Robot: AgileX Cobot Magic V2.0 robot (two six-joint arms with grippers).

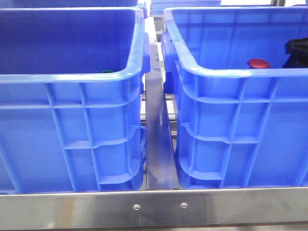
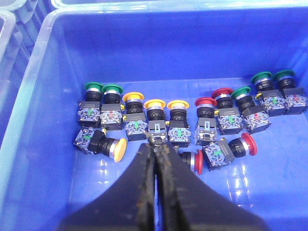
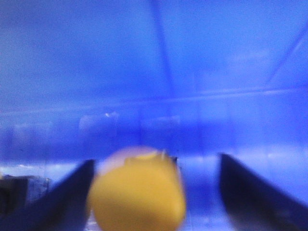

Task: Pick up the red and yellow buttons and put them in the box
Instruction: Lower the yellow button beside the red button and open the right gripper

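Note:
In the left wrist view, several red, yellow and green push buttons lie in a row on the floor of a blue crate (image 2: pixel 38 144). My left gripper (image 2: pixel 156 146) is shut, and its tips hover well above the buttons. A red button (image 2: pixel 192 160) lies below the fingers. In the right wrist view my right gripper (image 3: pixel 156 161) is open inside a blue box (image 3: pixel 159 72). A blurred yellow button (image 3: pixel 137 192) sits between its fingers, nearer one finger. In the front view a red button (image 1: pixel 258 63) lies in the right box (image 1: pixel 231 125), near the black right arm (image 1: pixel 296 53).
Two deep blue crates stand side by side in the front view, the left crate (image 1: pixel 72 130) with a green cap (image 1: pixel 107 71) showing over its rim. A metal rail (image 1: pixel 156 144) runs between them and a metal bar (image 1: pixel 154 207) crosses the front.

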